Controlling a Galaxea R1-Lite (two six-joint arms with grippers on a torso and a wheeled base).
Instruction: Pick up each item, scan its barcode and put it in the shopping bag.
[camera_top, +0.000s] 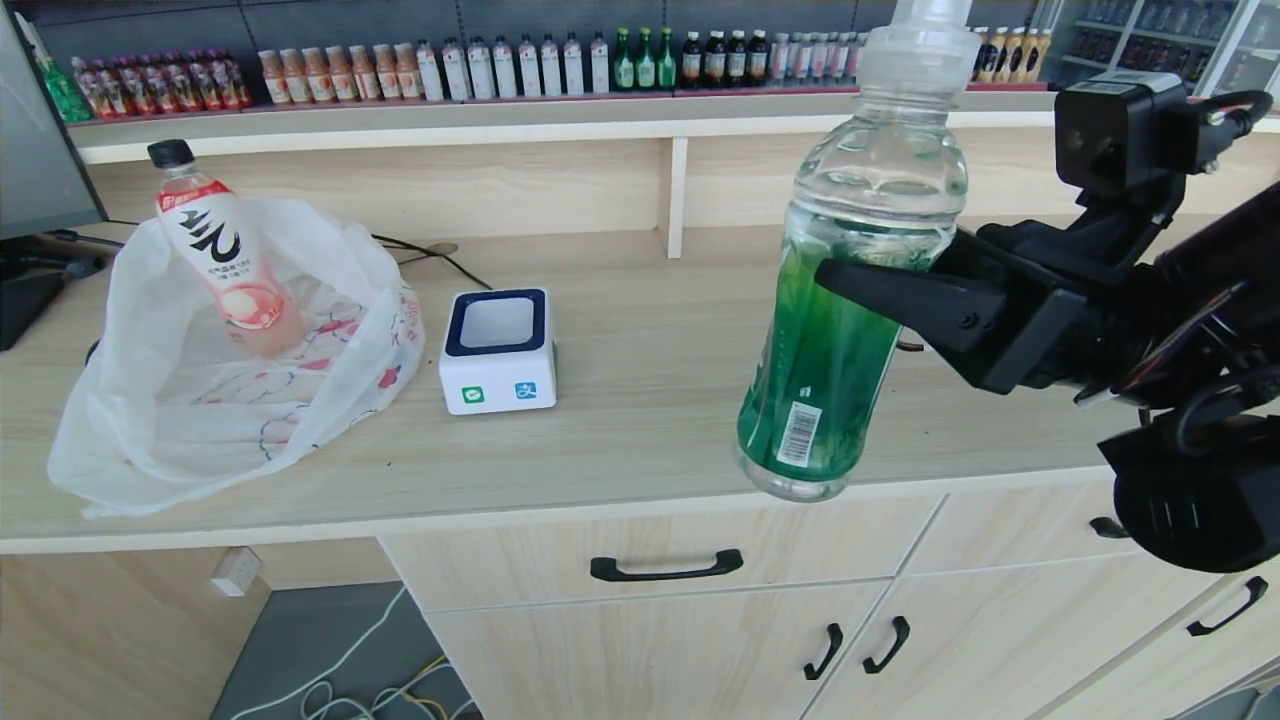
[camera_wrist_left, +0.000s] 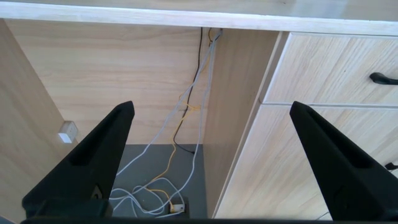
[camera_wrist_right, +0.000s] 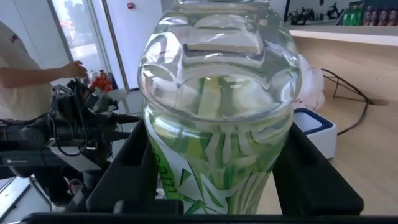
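My right gripper (camera_top: 915, 265) is shut on a clear bottle with a green label (camera_top: 845, 330), held upright above the counter's front edge, its barcode (camera_top: 798, 433) facing the head camera. In the right wrist view the green bottle (camera_wrist_right: 217, 124) sits between the fingers (camera_wrist_right: 124, 177). The white barcode scanner (camera_top: 498, 350) stands on the counter to the bottle's left. Farther left, a white shopping bag (camera_top: 200, 400) holds a pink drink bottle (camera_top: 228, 255) leaning upright. My left gripper (camera_wrist_left: 211, 162) hangs open below counter level, in front of the cabinet, with nothing between its fingers.
The wooden counter (camera_top: 650, 380) has a raised back shelf (camera_top: 560, 110) lined with several bottles. A monitor (camera_top: 40, 130) stands at the far left. Drawers with black handles (camera_top: 665, 570) sit under the counter. Cables (camera_wrist_left: 180, 137) hang in the gap beneath.
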